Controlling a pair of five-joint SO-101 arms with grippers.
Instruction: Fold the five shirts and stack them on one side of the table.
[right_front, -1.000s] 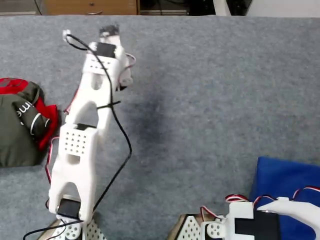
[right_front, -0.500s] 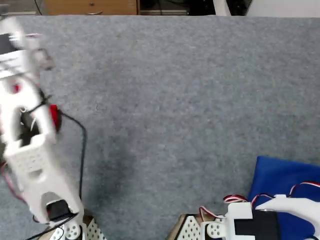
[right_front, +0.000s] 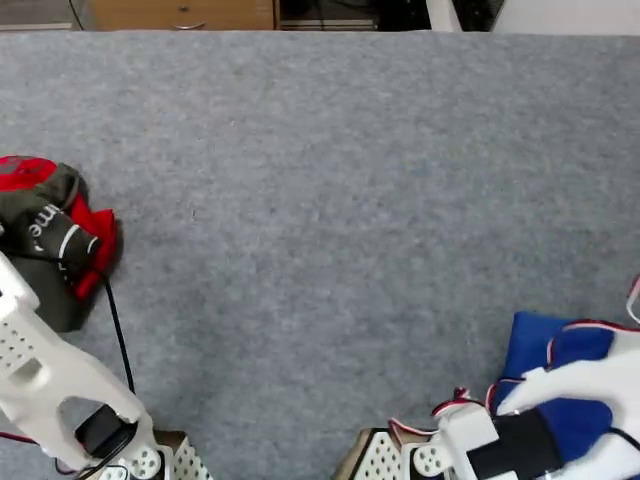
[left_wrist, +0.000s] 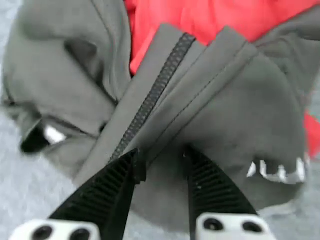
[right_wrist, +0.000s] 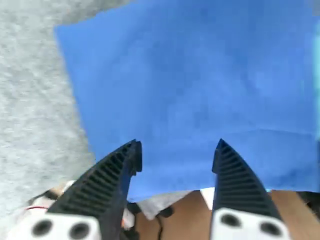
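Working left gripper (left_wrist: 161, 159): jaws spread a little, just over the grey-and-red shirt heap (right_front: 50, 240) at the table's (right_front: 350, 180) left edge; I judge this arm nearer.
Long axis: the zipper (left_wrist: 159, 90) runs straight away from the tips.
Right gripper (right_wrist: 175, 150): spread above the blue shirt (right_wrist: 200, 75), near right corner.

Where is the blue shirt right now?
In the high view the blue shirt lies at the table's near right corner, beneath the open right tool.
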